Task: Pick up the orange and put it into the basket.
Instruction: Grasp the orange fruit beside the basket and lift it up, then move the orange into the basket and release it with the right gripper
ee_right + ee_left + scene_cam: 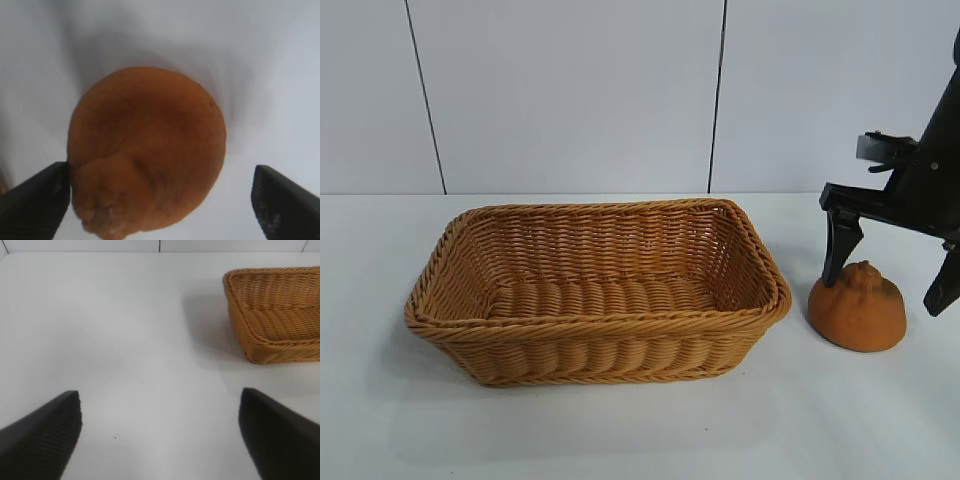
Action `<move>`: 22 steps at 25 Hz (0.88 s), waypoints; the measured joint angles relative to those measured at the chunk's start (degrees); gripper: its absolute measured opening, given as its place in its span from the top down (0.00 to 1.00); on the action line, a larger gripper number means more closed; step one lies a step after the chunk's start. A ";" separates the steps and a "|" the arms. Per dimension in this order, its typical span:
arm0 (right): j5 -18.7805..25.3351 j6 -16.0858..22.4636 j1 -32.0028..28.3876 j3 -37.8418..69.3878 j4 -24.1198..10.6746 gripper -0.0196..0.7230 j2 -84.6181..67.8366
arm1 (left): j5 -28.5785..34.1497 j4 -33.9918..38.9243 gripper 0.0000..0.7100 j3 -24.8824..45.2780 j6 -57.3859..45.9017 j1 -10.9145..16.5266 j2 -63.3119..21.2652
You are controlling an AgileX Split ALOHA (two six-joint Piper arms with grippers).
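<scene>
Exterior view: right claw (887,275) hangs wide open straddling the orange (857,308) on the desk (620,430), beside the basket (595,345). Left claw (160,435) gapes wide, holding nothing.

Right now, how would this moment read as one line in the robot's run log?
right hand: open, straddling orange, not gripping | orange: on table, right of basket | basket: empty | left hand: open, idle over table

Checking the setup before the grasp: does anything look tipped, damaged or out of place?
Nothing stands out. The basket sits upright and holds nothing. The orange rests on the table just off the basket's right end, knob up. The right claw hangs open around it. The left claw is open over bare table.
</scene>
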 joint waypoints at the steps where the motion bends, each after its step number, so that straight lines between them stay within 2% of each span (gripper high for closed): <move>1: -0.13 0.00 0.00 0.04 0.05 0.09 0.22 | 0.00 0.00 0.14 0.00 0.00 0.00 0.00; 2: -0.26 0.00 0.00 0.04 0.05 0.15 0.37 | 0.00 0.00 0.14 0.00 0.00 0.00 0.00; 4: -0.26 -0.30 0.00 -0.07 0.12 0.33 0.37 | 0.00 0.00 0.14 0.00 0.00 0.00 0.00; 7: 0.18 -0.36 0.00 -0.12 0.12 0.71 0.37 | 0.00 0.00 0.14 0.00 0.00 0.00 0.00; 9: 0.91 -0.56 0.00 -0.19 0.12 0.88 0.01 | 0.00 0.00 0.14 0.00 0.00 0.00 0.00; 10: 1.16 -0.78 0.00 -0.19 0.12 0.93 -0.35 | 0.00 0.00 0.14 0.00 0.00 0.00 0.00; 16: 2.62 -1.14 0.00 -0.36 0.02 0.93 -6.38 | 0.00 0.00 0.14 0.00 0.00 0.00 0.00; 22: 6.99 -1.18 -0.12 -6.46 -0.15 0.93 -14.43 | 0.00 0.00 0.14 0.00 0.00 0.00 0.00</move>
